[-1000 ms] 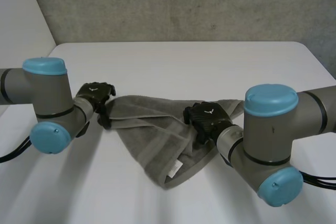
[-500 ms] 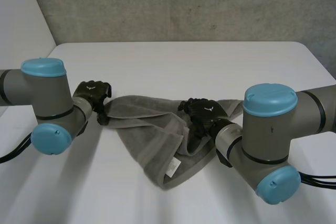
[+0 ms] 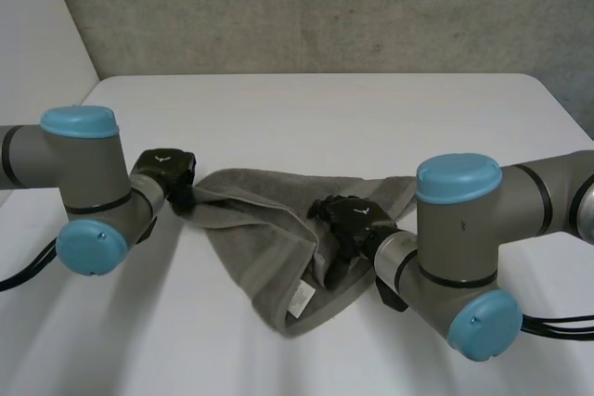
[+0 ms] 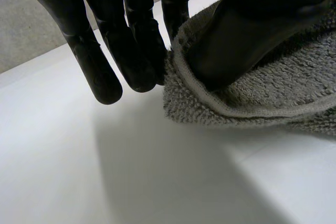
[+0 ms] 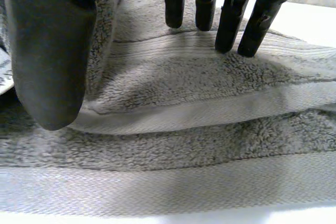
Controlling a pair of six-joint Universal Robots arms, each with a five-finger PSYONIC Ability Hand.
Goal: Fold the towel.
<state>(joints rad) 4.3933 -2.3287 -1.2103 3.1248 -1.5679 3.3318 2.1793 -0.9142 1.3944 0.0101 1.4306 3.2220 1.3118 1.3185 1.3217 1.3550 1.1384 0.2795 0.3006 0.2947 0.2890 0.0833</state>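
Note:
A grey towel (image 3: 264, 229) lies crumpled in a rough triangle on the white table (image 3: 306, 118), with a white label near its front tip. My left hand (image 3: 165, 172) is at the towel's left corner. In the left wrist view its thumb (image 4: 247, 30) pinches the towel's hem (image 4: 210, 106) against the fingers (image 4: 142, 51). My right hand (image 3: 355, 220) hovers over the towel's middle right part. In the right wrist view its fingers (image 5: 231, 9) are straight and the thumb (image 5: 47, 56) stands apart, with the towel (image 5: 199, 129) lying flat under the palm.
A grey wall (image 3: 306, 6) runs behind the table's far edge. Bare table surface lies beyond the towel and in front of it. Both arms' grey elbows with blue caps (image 3: 459, 178) sit low over the near table.
My left hand has closed on the towel's left corner. My right hand has opened and shifted slightly toward the near edge over the towel.

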